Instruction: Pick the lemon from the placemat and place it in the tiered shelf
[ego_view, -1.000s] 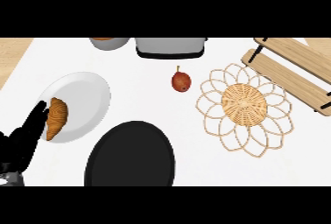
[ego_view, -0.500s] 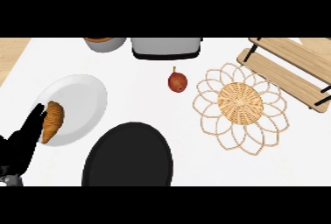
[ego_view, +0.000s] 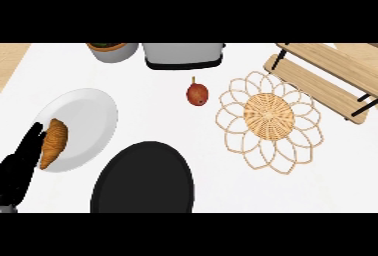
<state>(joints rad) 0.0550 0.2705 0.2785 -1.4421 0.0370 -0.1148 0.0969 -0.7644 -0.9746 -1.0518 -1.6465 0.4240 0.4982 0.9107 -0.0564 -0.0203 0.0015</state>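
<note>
Far to the left of the placemat (ego_view: 269, 120) and nearer to us, our left hand (ego_view: 18, 167) rested at the view's edge. Its fingers were straight and relaxed and held nothing, and their tips lay over the rim of a white plate (ego_view: 92, 107). A croissant (ego_view: 53, 142) lay on that plate just beside the fingers. A black disc (ego_view: 144, 180) sat left of the placemat on the near side, between it and the hand. Our right hand did not show, so we could not tell its state.

No lemon lay on the placemat, which was bare. The only fruit (ego_view: 197, 93) we saw was reddish-brown with a short stem. It sat just left of the placemat's far-left petals, on the counter, close to the weave but apart from it. Its long axis ran near to far, with the stem pointing away from us.

From the left hand the fruit lay well off, to the right and farther away, with the plate between them. We judged that a reach from that side would have to pass over the plate and close across the fruit's short width.

Beyond the placemat's right side stood the shelf (ego_view: 334, 62), its wooden slats slanting. Left of the placemat and farther off stood a toaster (ego_view: 183, 54), and a pot (ego_view: 112, 51) further left.
</note>
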